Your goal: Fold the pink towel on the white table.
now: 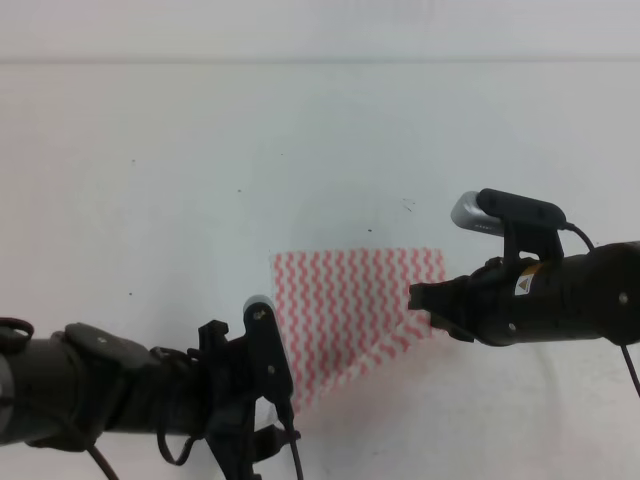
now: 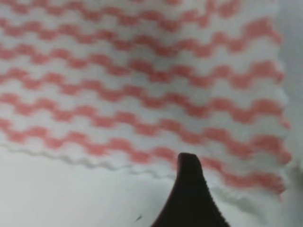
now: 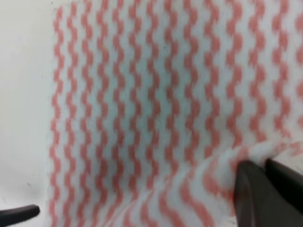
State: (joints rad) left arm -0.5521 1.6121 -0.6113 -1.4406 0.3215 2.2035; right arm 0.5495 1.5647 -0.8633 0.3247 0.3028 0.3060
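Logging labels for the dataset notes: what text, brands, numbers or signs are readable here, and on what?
No readable words.
Right arm: a small triangular warning sign with a yellow-orange patch beside it, too small to read.
Pink towel, white table: no print.

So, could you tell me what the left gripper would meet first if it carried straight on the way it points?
Most likely the pink towel. In the left wrist view the left gripper points at the towel's near edge, with the white table just below. Height above the cloth is unclear.
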